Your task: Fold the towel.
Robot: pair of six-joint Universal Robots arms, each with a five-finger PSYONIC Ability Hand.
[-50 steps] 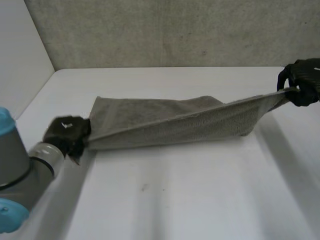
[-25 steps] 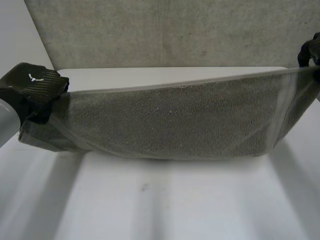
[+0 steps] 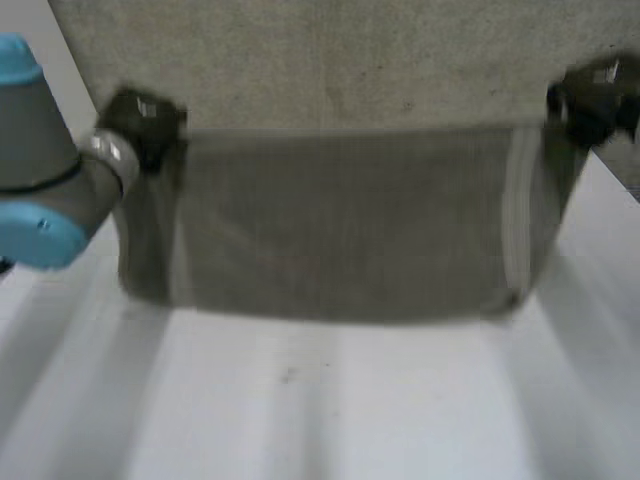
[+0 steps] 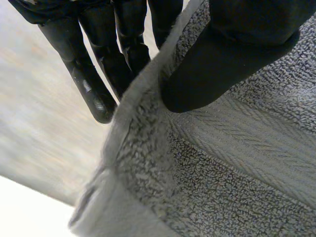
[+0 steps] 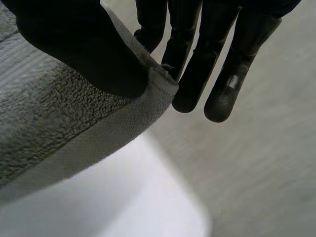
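The towel (image 3: 340, 225) hangs with its long axis from 9 to 3 o'clock, its top corners pinched by the left hand (image 3: 145, 120) and the right hand (image 3: 590, 100), equally near.

A white table (image 3: 330, 410) fills the front; a grey, speckled panel (image 3: 350, 60) stands along its far edge; a pale wall (image 3: 22, 14) rises beyond its left edge.

My left arm (image 3: 45, 175) is a fat grey cylinder with light-blue caps and a silvery ring at the wrist. I see matt black on both the left hand (image 3: 148, 120) and right hand (image 3: 590, 100), each with a small pale mark. The fingers (image 4: 94, 81) are slim and round-tipped, the thumb (image 4: 232, 54) thicker and blunt.
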